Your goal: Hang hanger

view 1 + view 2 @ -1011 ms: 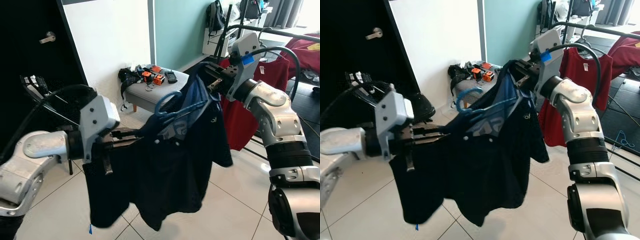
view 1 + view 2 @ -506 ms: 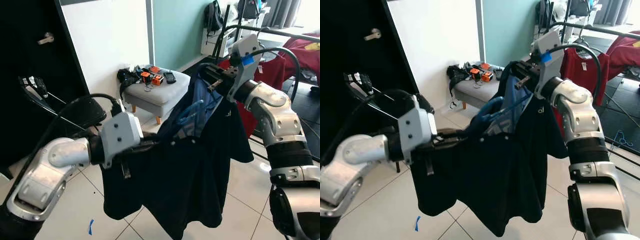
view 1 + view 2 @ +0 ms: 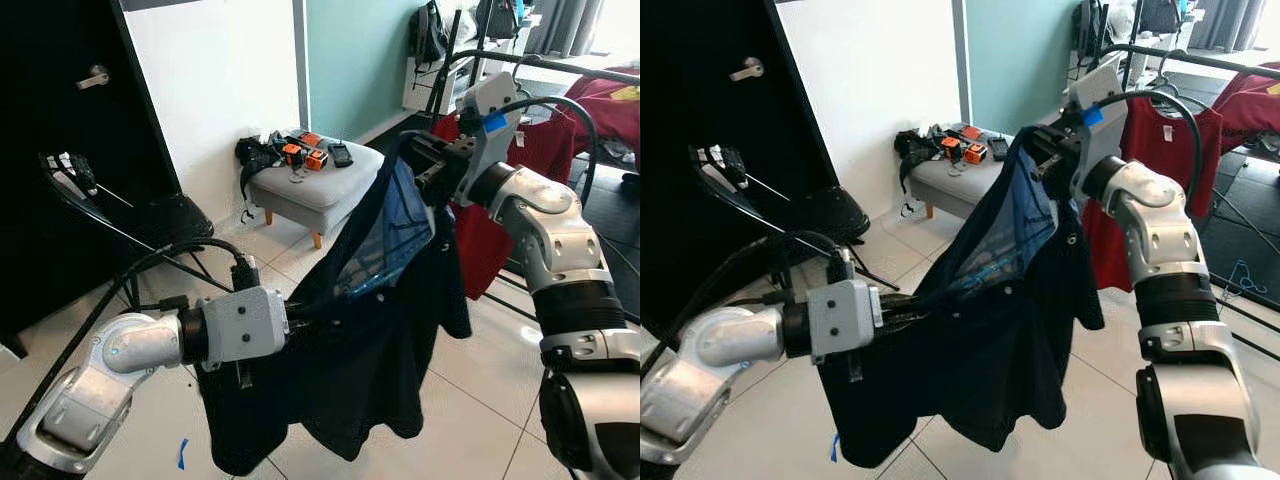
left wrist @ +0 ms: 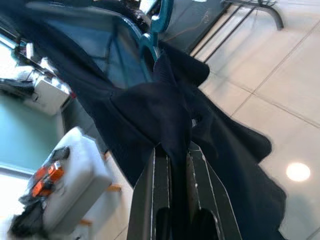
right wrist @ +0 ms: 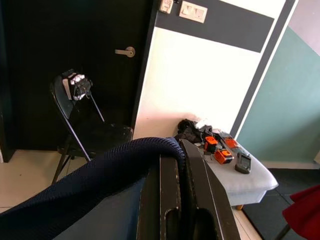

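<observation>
Clamping one navy shirt (image 3: pixel 370 330), both end effectors (image 3: pixel 425 165) face a grey ottoman (image 3: pixel 310 185).

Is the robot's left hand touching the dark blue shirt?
Touching. In the left wrist view the left gripper has its fingers shut on a fold of the navy shirt.

A dark shirt (image 3: pixel 370 340) hung across the near middle, blocking passage. Bare floor tiles (image 3: pixel 130 400) lay open near left; a folding chair (image 3: pixel 150 215) and grey ottoman (image 3: pixel 310 185) stood farther back.
</observation>
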